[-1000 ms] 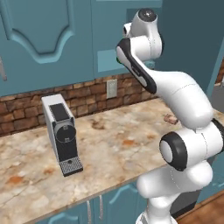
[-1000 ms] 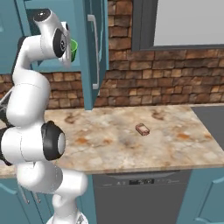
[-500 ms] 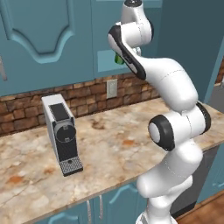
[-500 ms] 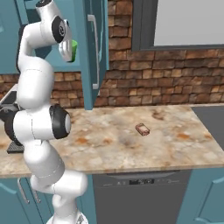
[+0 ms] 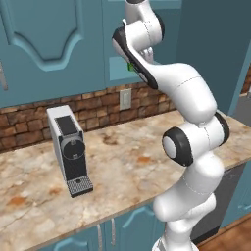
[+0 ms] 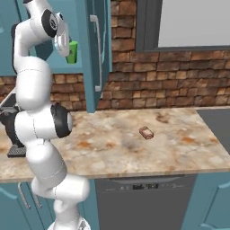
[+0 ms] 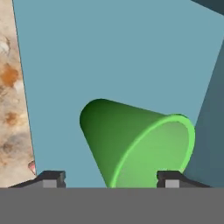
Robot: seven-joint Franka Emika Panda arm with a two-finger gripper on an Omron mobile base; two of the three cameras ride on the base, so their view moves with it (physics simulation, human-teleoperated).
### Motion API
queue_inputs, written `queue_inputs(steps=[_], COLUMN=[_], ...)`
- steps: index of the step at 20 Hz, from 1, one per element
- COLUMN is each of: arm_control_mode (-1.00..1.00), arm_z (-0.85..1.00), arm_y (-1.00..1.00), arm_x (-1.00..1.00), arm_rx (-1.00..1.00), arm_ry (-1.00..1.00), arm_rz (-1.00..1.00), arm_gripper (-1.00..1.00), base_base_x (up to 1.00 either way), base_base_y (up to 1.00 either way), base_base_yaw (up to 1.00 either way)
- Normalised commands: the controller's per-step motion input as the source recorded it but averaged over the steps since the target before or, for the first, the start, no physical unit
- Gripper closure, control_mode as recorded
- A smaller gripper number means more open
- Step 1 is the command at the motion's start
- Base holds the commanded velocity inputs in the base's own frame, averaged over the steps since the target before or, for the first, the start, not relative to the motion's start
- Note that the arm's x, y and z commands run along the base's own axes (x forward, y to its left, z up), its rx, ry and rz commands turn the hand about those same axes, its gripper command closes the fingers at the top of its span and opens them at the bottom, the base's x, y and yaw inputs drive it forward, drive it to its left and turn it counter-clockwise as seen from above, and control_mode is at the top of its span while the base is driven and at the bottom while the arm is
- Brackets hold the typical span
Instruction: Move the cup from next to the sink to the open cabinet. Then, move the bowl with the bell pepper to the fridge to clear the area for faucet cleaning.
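Note:
The green cup (image 7: 135, 144) stands upright on the teal floor of the open cabinet (image 7: 109, 52), its mouth upward. My gripper (image 7: 111, 177) is open, one fingertip (image 7: 51, 178) well clear of the cup's side and the other at its rim. In the right base view the cup (image 6: 72, 51) sits inside the cabinet behind its open door (image 6: 95, 54), with the gripper (image 6: 66, 45) right at it. From the left base view a sliver of the cup (image 5: 130, 67) peeks past the forearm. The bowl, bell pepper, sink, fridge and faucet are out of view.
A grey coffee machine (image 5: 68, 147) stands on the marble counter (image 5: 127, 162) to the arm's left. A small brown item (image 6: 146, 133) lies mid-counter. A dark grey surface (image 6: 218, 119) borders the counter's right end. A dishwasher front (image 6: 143, 202) is below.
The arm stretched up and reached further into the cabinet. The jaws, shut on the cup before, have opened and let it go onto the cabinet floor.

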Motion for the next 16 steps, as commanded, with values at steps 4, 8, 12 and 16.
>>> queue_inputs(steps=[4,8,12,16], arm_control_mode=[-1.00,-1.00,-1.00,-1.00], arm_z=[0.06,-0.51,-1.00,-1.00], arm_y=[-0.08,-0.19,-0.29,-0.40], arm_x=[-0.67,-1.00,-1.00,-1.00], arm_rx=[-0.01,0.00,-0.02,-0.02], arm_ry=[-0.22,-0.28,-0.17,-0.02], arm_rz=[0.00,0.00,-0.01,-0.07], arm_gripper=[-1.00,-1.00,-1.00,-1.00], base_base_x=[0.00,0.00,0.00,0.00], base_base_y=[0.00,0.00,0.00,0.00], base_base_yaw=[0.00,0.00,0.00,0.00])
